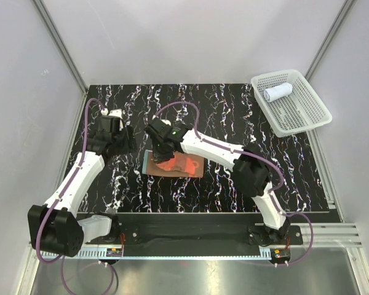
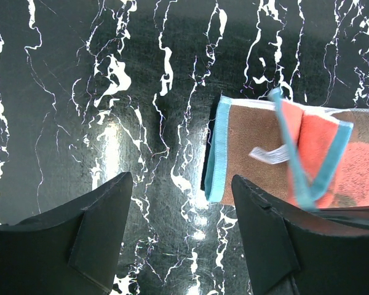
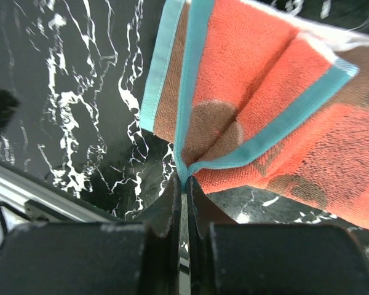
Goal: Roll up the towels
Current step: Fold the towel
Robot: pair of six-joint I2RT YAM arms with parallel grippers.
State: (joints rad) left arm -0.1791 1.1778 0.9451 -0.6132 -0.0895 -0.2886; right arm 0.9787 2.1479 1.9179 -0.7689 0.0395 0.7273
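1. The orange-red towel (image 1: 175, 165) is lying near the middle of the black marbled table (image 1: 234, 110), between the two arms and a little nearer the robot's left side.
2. It is resting partly folded. The brown side is showing at its left and right ends and along the near edge, the orange-red face is showing in the middle, and teal edging is running along the borders.
3. In the left wrist view, a small white label (image 2: 270, 153) is sticking out of the brown side.
4. The right gripper (image 3: 183, 184) is reaching across over the towel's left end. Its two fingers are pressed together with almost no gap, and they are pinching the teal edging where two strips of the border meet.
5. From that pinched spot the cloth is fanning away in two flaps, so this corner is sitting doubled over on the rest of the towel.
6. The left gripper (image 2: 181, 178) is hanging just to the left of the towel with its jaws spread wide and nothing between them. Only bare tabletop is showing in the gap.
7. The towel's teal-edged left border is lying just beside the left gripper's right-hand finger; whether the two are touching cannot be told.
8. The white towel (image 1: 277, 92) is sitting rolled into a short cylinder in the far end of the white mesh basket (image 1: 301, 114).
9. The basket is standing at the far right corner of the table, well apart from both grippers.
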